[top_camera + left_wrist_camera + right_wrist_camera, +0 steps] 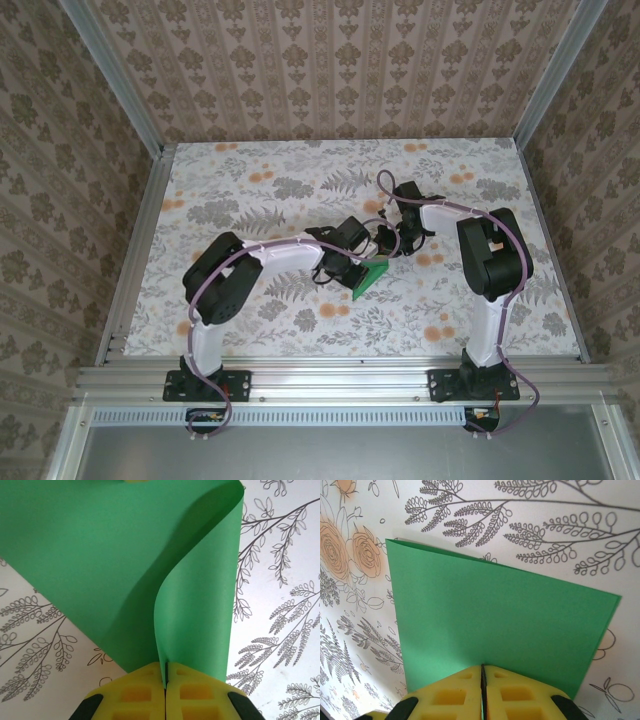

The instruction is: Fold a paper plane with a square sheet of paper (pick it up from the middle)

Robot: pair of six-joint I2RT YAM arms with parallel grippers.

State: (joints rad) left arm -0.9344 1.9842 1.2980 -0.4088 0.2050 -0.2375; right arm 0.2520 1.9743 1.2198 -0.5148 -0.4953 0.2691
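Bent green paper (pixel 110 555), pinched by left claw (pixel 165 672), right claw (pixel 482 674)

Paper (pixel 372 277) between left hand (pixel 165 680), right hand (pixel 482 677)

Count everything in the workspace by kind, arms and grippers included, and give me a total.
Paper: 1
Arms: 2, left arm and right arm
Grippers: 2, left gripper and right gripper, each shut on the paper
Total: 5
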